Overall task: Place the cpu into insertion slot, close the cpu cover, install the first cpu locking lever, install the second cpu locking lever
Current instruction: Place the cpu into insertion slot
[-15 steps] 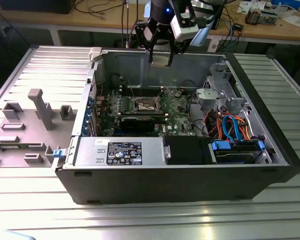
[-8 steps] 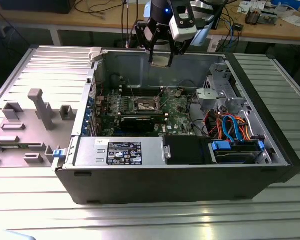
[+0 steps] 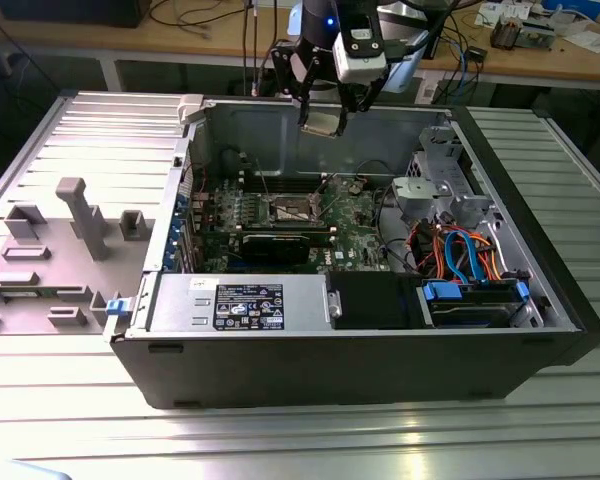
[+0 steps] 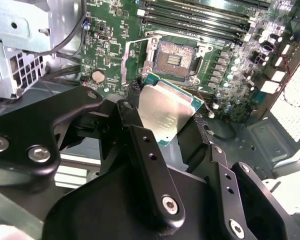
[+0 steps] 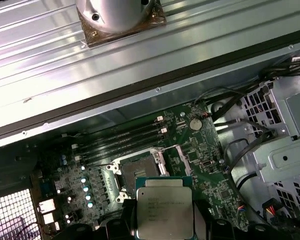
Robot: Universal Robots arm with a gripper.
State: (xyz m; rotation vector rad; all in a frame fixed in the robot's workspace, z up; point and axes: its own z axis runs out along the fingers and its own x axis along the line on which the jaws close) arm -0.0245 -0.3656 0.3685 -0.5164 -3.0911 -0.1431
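My gripper (image 3: 323, 112) hangs above the open computer case, shut on the cpu (image 3: 320, 123). In both wrist views the cpu (image 4: 165, 112) (image 5: 164, 212) is a flat square chip with a silver-grey top, pinched at two opposite edges by the black fingers (image 4: 135, 130). The insertion slot (image 4: 176, 59) (image 5: 138, 169) lies below on the green board (image 3: 355, 215), its dark centre uncovered and apart from the chip. The cpu cover (image 4: 128, 55) appears to stand raised at one side of the slot. In the exterior view the slot (image 3: 290, 210) sits well under the gripper.
Long black memory slots (image 4: 205, 20) run beside the socket. A long black card (image 3: 280, 243) crosses the board. A grey power supply (image 3: 240, 300) lines the near wall, and a drive cage (image 3: 445, 185) with cables (image 3: 460, 255) fills the exterior view's right. A grey fixture (image 3: 80, 220) sits outside the case.
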